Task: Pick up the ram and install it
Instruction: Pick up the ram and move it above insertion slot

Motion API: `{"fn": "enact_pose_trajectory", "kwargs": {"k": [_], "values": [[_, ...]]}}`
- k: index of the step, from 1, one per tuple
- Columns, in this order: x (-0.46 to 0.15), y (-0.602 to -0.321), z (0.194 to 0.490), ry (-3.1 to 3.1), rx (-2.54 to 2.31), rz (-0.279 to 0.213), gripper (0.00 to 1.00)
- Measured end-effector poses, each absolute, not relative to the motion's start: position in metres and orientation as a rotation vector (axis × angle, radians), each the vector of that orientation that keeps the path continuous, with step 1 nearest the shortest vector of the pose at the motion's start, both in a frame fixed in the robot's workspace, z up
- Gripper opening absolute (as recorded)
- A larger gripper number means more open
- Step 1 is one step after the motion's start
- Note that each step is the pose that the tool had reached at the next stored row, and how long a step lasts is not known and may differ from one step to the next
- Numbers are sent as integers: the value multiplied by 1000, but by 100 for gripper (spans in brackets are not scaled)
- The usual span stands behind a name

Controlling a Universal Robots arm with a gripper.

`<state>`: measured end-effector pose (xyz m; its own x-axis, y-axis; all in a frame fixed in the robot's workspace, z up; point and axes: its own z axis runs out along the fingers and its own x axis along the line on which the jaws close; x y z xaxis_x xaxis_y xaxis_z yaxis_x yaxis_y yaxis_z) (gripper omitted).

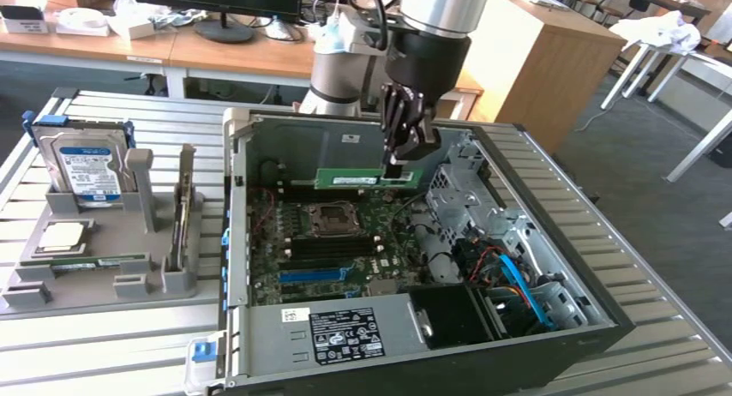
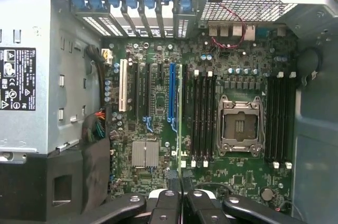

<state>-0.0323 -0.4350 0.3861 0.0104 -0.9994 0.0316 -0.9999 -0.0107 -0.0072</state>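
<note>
Nearest the camera in the exterior view is the power supply (image 1: 343, 332) with its white label, sitting at the front of the open PC case (image 1: 537, 362). Behind it is the motherboard (image 1: 332, 242) with 1 empty CPU socket (image 1: 335, 214). Above the board hangs the gripper (image 1: 395, 163), clamped on the ram (image 1: 346, 178). The stick is level in the air, not touching any slot. Over on the exterior view's left is a grey holder (image 1: 103, 280) with a hard drive (image 1: 81, 169) standing in it. Desks (image 1: 229, 49) are way at the back.
</note>
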Motion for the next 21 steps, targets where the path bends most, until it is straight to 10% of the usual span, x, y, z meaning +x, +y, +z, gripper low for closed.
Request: {"fn": "enact_pose_trajectory", "kwargs": {"k": [21], "values": [[-32, -435, 368, -2212, 2206, 43, 12]]}}
